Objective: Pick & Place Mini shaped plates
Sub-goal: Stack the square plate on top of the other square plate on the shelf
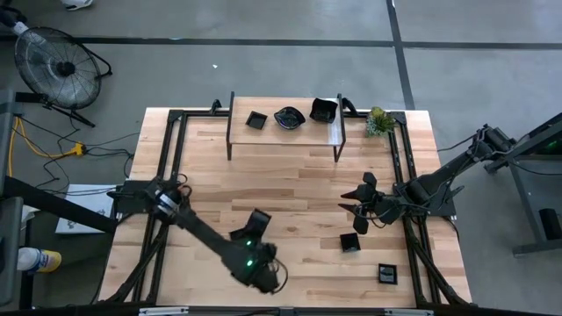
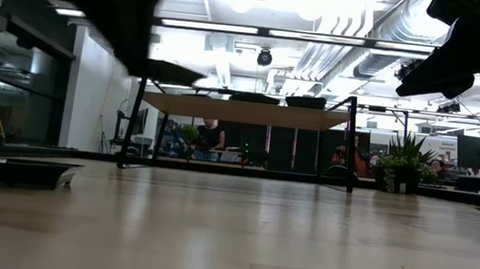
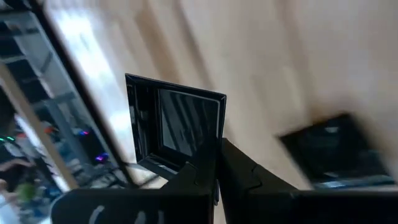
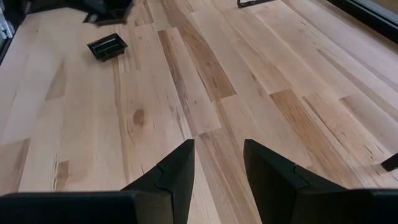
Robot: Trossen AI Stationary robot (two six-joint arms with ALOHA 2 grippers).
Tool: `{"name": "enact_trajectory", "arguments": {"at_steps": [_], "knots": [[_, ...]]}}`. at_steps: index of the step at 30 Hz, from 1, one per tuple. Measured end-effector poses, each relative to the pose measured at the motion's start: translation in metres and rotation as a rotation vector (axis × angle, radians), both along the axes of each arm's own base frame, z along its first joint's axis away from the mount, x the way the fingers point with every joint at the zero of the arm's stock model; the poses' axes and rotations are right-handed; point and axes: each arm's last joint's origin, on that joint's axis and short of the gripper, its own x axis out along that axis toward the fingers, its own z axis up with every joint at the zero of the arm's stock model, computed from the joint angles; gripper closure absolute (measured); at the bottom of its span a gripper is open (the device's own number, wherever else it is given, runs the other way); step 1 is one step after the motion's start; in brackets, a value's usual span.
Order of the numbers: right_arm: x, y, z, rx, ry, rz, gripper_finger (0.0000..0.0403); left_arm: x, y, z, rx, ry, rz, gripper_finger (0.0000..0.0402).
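Carry step: left gripper (image 3: pixel 216 163) clamped a square plate (image 3: pixel 176 123) at lower centre, shelf (image 1: pixel 283 132) placement seemingly next; right gripper (image 4: pixel 217 163) hung open, empty.

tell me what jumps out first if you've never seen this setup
The left gripper is shut on a square black plate, held above the near middle of the table. At the far edge, a small raised shelf carries three more black plates in a row, and the open right gripper hangs empty at the right.
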Motion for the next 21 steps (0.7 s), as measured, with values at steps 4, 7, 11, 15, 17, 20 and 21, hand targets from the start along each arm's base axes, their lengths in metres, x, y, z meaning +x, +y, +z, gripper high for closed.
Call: {"name": "enact_trajectory", "arguments": {"at_steps": [4, 7, 11, 15, 17, 20, 21], "knots": [[0.0, 0.0, 0.0, 0.0, 0.0, 0.0, 0.0269, 0.012, 0.027, 0.016, 0.038, -0.001, -0.022, 0.0401], [0.0, 0.0, 0.0, -0.001, 0.001, 0.0, 0.0269, 0.018, 0.046, 0.033, 0.053, -0.026, -0.04, 0.0401], [0.0, 0.0, 0.0, -0.01, 0.0, -0.001, 0.0269, 0.024, 0.072, 0.057, 0.054, -0.061, -0.076, 0.0401], [0.0, 0.0, 0.0, -0.013, 0.003, -0.001, 0.0269, 0.029, 0.101, 0.077, 0.04, -0.081, -0.096, 0.0401], [0.0, 0.0, 0.0, -0.013, 0.003, -0.001, 0.0269, 0.031, 0.115, 0.086, 0.024, -0.086, -0.103, 0.0401], [0.0, 0.0, 0.0, -0.024, 0.007, 0.005, 0.0269, 0.035, 0.138, 0.098, -0.039, -0.106, -0.112, 0.0401], [0.0, 0.0, 0.0, -0.028, 0.007, 0.007, 0.0269, 0.036, 0.146, 0.101, -0.068, -0.117, -0.116, 0.0401]]}}
